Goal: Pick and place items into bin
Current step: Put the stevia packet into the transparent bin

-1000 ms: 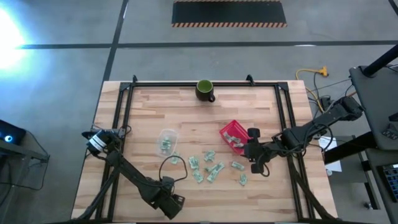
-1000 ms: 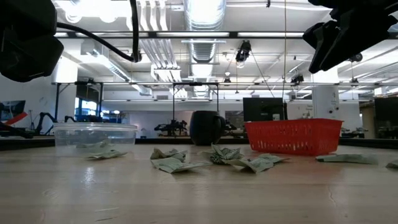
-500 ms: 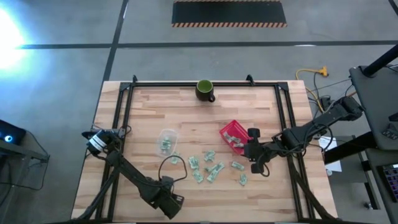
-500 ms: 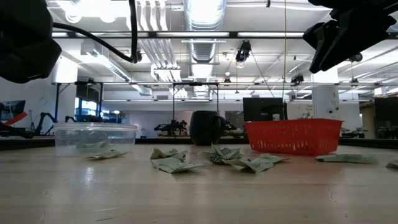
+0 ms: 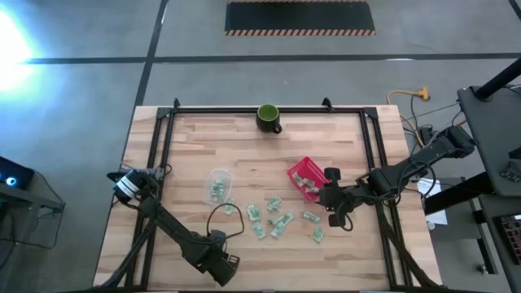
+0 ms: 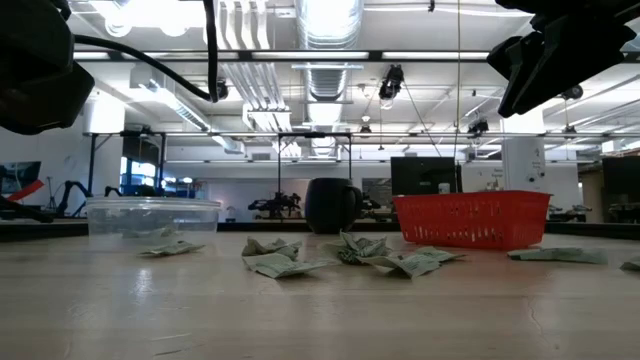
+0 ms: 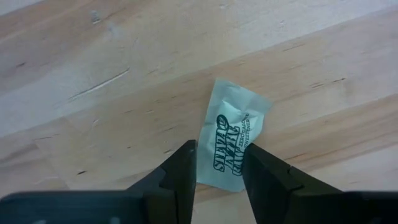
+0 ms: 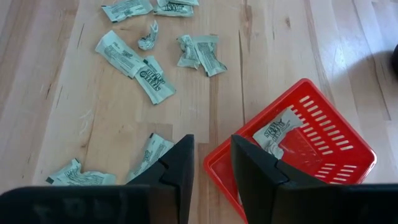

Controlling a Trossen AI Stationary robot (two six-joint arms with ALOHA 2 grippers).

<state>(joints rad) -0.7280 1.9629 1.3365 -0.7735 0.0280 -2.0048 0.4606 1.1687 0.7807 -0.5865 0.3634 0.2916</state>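
Several pale green-and-white packets [image 5: 273,218] lie scattered flat on the wooden table, left of the red basket [image 5: 303,175]. Several packets lie inside the basket. My right gripper [image 5: 324,195] hangs above the basket's near rim [image 8: 217,165], open by a narrow gap and empty. My left gripper [image 5: 221,262] is near the table's near edge. In the left wrist view its open fingers [image 7: 219,152] stand on either side of a single packet [image 7: 235,140] that shows face-up against the wood. My left gripper comes at the single packet from above, with one finger [image 7: 183,168] on each side of its lower end [image 7: 227,177]. I cannot tell whether the fingers touch it.
A clear plastic tub [image 5: 218,183] holding a few packets stands left of the pile. A dark green mug [image 5: 269,119] stands at the far edge. Black frame rails [image 5: 163,155] run along the table's left, right and far sides. Bare wood lies along the near edge.
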